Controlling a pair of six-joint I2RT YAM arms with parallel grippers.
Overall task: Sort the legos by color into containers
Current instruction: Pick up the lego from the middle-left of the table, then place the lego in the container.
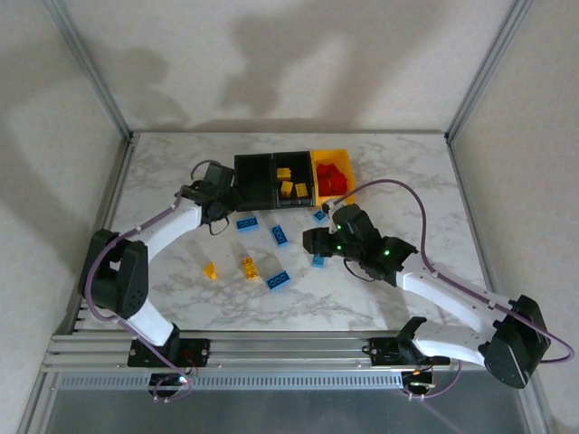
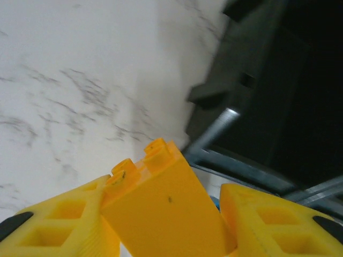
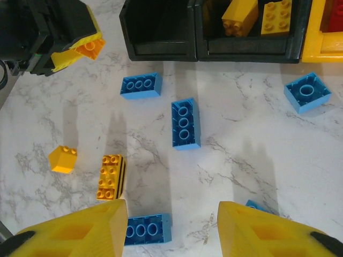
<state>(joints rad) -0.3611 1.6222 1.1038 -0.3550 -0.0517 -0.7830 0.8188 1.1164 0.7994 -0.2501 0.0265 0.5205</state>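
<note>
My left gripper (image 1: 220, 202) is shut on a yellow lego (image 2: 161, 214), its yellow fingers (image 2: 64, 219) pressing both sides, just left of the empty black container (image 1: 253, 179). The same grip is seen in the right wrist view, where the left gripper (image 3: 80, 45) holds the yellow lego (image 3: 90, 47). The middle black container (image 1: 291, 181) holds yellow legos, and the yellow-orange container (image 1: 348, 163) holds red ones. My right gripper (image 3: 171, 230) hangs open and empty above the table, over a blue lego (image 3: 148, 229). More blue legos (image 3: 185, 123) (image 3: 141, 85) (image 3: 307, 92) and two yellow legos (image 3: 111, 176) (image 3: 62, 159) lie loose.
The marble table (image 1: 163, 181) is fenced by a metal frame, with a rail along the near edge (image 1: 271, 348). The right arm's cable (image 1: 398, 185) loops over the table right of the containers. Bare marble lies at the far left and right.
</note>
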